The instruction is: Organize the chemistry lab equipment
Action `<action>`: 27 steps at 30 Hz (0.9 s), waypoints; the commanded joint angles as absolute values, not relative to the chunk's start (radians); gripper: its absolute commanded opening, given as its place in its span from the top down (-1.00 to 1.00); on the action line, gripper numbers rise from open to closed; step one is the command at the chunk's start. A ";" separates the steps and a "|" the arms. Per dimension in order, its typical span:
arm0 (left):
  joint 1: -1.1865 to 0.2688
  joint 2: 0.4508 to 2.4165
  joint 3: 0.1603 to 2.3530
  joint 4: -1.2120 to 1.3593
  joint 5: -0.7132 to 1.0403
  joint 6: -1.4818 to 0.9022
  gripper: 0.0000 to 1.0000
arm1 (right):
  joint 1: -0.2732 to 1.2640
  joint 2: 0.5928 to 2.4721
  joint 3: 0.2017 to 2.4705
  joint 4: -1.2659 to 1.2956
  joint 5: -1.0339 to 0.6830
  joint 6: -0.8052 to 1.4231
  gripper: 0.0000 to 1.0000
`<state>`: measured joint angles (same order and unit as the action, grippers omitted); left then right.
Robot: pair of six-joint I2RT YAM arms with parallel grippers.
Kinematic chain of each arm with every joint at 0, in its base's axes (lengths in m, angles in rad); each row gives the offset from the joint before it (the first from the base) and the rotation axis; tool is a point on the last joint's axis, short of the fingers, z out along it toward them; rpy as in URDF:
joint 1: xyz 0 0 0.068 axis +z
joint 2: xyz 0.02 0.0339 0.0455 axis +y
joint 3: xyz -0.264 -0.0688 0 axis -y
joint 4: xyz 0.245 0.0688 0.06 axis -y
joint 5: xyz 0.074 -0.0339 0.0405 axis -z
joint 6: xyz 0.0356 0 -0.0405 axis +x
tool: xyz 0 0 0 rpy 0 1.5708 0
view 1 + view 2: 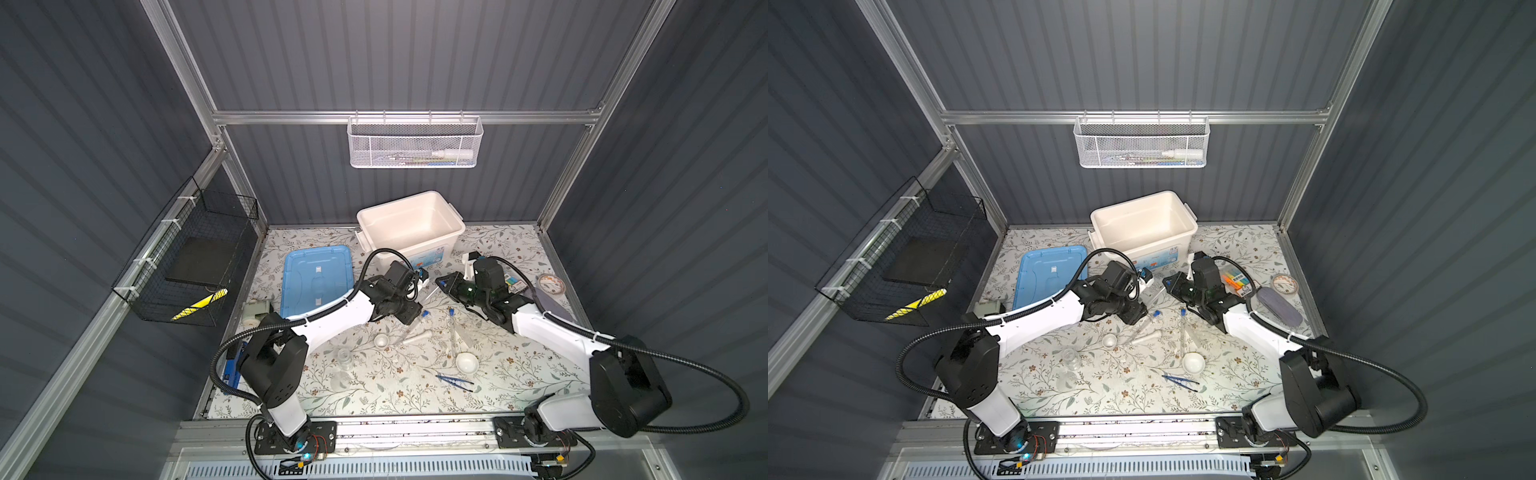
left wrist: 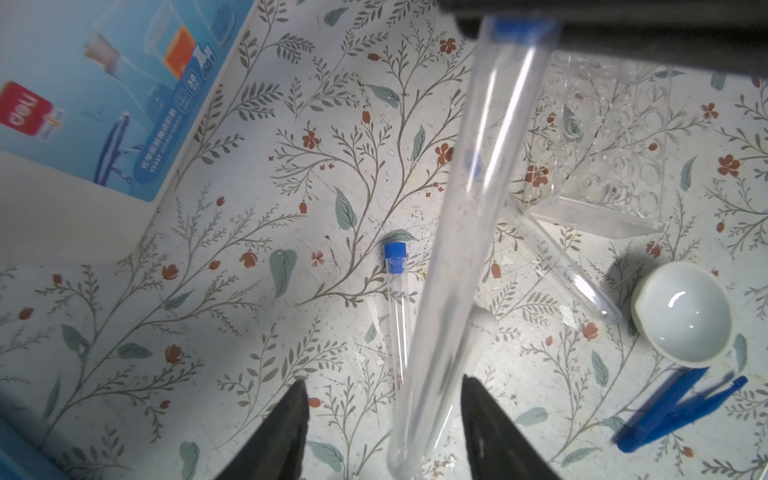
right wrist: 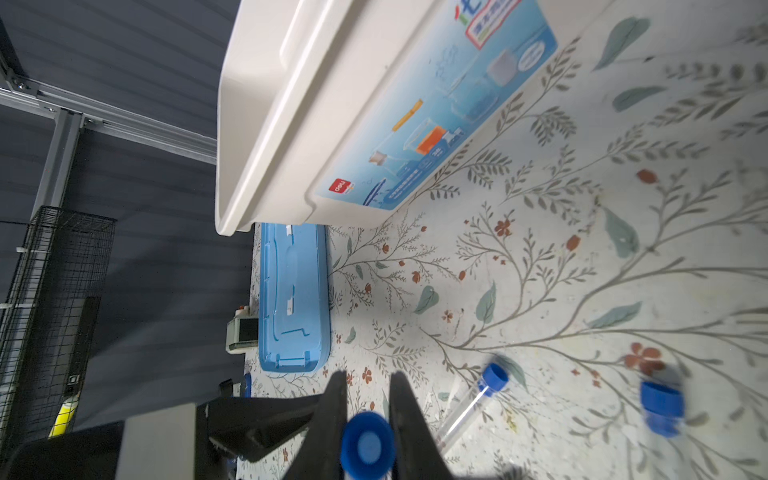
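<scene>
**Tube transfer at mid-bench.** We show the held tube (image 2: 457,249), clear with a blue cap, in the air above the middle of the floral mat (image 1: 374,395). It sits just at 6 o'clock of the white bin (image 1: 428,249). In both top views its long axis slants, with the cap toward 1 o'clock and the rounded end toward 7 o'clock.

The right gripper (image 3: 368,376) pinches the cap between its fingers. The left gripper (image 2: 384,380) stands spread, with one finger on either side of the rounded end and both apart from its wall.

A second tube (image 2: 398,316) lies flat on the mat, cap toward 1 o'clock. A third tube (image 1: 452,332) runs nearly 12 to 6, cap at 12, with the clear rack (image 2: 602,145) just beside it.

The mat is pale, printed with grey-green leaves and small red flowers. A blue lid (image 1: 316,278) lies at 9 o'clock of the bin. We see dark ribbed walls (image 1: 415,62) in an aluminium frame (image 1: 407,117) around the bench. A white mesh basket (image 1: 415,141) hangs at 12 o'clock and a black wire basket (image 1: 187,257) at 9 o'clock.
</scene>
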<state>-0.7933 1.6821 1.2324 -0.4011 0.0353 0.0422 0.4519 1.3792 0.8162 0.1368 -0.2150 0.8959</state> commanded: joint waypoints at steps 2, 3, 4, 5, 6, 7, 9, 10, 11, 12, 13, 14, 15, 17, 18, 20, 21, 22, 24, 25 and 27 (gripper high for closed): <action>-0.799 1.646 1.227 -0.393 0.011 0.009 -0.35 | 0.451 1.286 0.798 0.003 -0.047 0.809 0.65; -0.799 1.647 1.227 -0.393 0.007 0.004 -0.38 | 0.451 1.264 0.798 -0.023 -0.018 0.791 0.65; -0.799 1.650 1.229 -0.393 0.000 0.000 -0.40 | 0.451 1.245 0.800 -0.047 0.008 0.773 0.65; -0.799 1.655 1.232 -0.396 -0.008 -0.004 -0.41 | 0.452 1.224 0.805 -0.082 0.042 0.751 0.65; -0.798 1.659 1.238 -0.402 -0.011 -0.007 -0.41 | 0.451 1.204 0.811 -0.115 0.072 0.730 0.65; -0.799 1.665 1.239 -0.407 -0.013 -0.009 -0.41 | 0.452 1.187 0.814 -0.138 0.096 0.713 0.65; -0.799 1.678 1.253 -0.422 -0.025 -0.021 -0.43 | 0.453 1.144 0.818 -0.184 0.154 0.674 0.65; -0.799 1.683 1.258 -0.426 -0.029 -0.024 -0.43 | 0.452 1.128 0.816 -0.199 0.181 0.661 0.65; -0.799 1.691 1.264 -0.432 -0.033 -0.027 -0.44 | 0.452 1.098 0.814 -0.216 0.211 0.646 0.66; -0.799 1.696 1.268 -0.437 -0.035 -0.031 -0.45 | 0.452 1.075 0.812 -0.228 0.241 0.631 0.67; -0.798 1.699 1.271 -0.439 -0.035 -0.033 -0.46 | 0.452 1.061 0.811 -0.238 0.262 0.617 0.67; -0.799 1.703 1.273 -0.441 -0.037 -0.036 -0.46 | 0.452 1.046 0.811 -0.246 0.285 0.600 0.66; -0.799 1.705 1.275 -0.442 -0.039 -0.039 -0.46 | 0.453 1.036 0.814 -0.254 0.298 0.580 0.66; -0.799 1.707 1.275 -0.441 -0.046 -0.049 -0.47 | 0.455 1.023 0.822 -0.264 0.320 0.545 0.66; -0.799 1.707 1.274 -0.439 -0.050 -0.055 -0.48 | 0.457 1.018 0.827 -0.269 0.336 0.529 0.67; -0.799 1.707 1.273 -0.440 -0.057 -0.065 -0.49 | 0.460 1.009 0.833 -0.272 0.366 0.500 0.67; -0.799 1.710 1.273 -0.439 -0.058 -0.071 -0.50 | 0.461 1.003 0.833 -0.265 0.381 0.481 0.67; -0.799 1.713 1.273 -0.443 -0.058 -0.074 -0.50 | 0.463 0.999 0.834 -0.263 0.394 0.465 0.67; -0.799 1.723 1.278 -0.452 -0.063 -0.084 -0.50 | 0.466 0.992 0.835 -0.256 0.429 0.427 0.67; -0.799 1.727 1.284 -0.459 -0.067 -0.087 -0.50 | 0.468 0.987 0.833 -0.249 0.441 0.409 0.67; -0.799 1.739 1.293 -0.471 -0.070 -0.098 -0.50 | 0.472 0.977 0.817 -0.221 0.473 0.368 0.67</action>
<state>-0.7933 1.7119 1.2560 -0.4332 -0.0544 -0.0666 0.4633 0.9977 0.8101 -0.2394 0.3828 0.4587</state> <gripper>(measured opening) 0.750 0.175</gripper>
